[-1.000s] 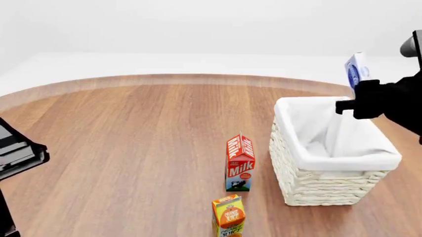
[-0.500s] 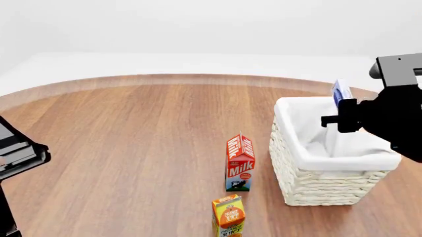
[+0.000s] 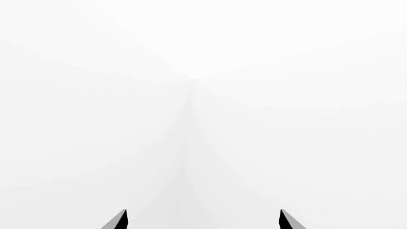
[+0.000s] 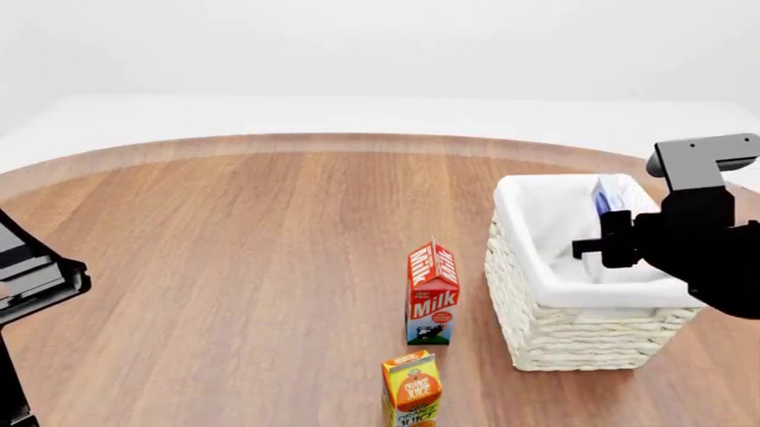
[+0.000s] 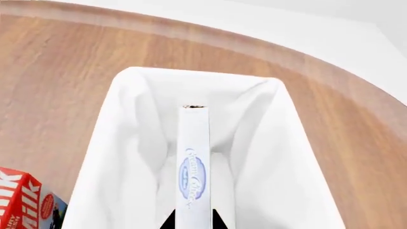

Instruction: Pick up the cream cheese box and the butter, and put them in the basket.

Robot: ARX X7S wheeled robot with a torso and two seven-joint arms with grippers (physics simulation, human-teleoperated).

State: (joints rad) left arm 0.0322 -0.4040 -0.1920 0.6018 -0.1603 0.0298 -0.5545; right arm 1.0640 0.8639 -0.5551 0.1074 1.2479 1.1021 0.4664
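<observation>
Lowered since before, the small flat white-and-blue cream cheese box hangs edge-on inside the cream-white woven basket, the right gripper jaws clenched on its light, stiff narrow faces; left jaws released

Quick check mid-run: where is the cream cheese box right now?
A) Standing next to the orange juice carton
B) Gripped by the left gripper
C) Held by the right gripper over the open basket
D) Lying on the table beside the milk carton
C: the right wrist view shows the cream cheese box edge-on between the right gripper fingers, above the liner of the basket.
</observation>
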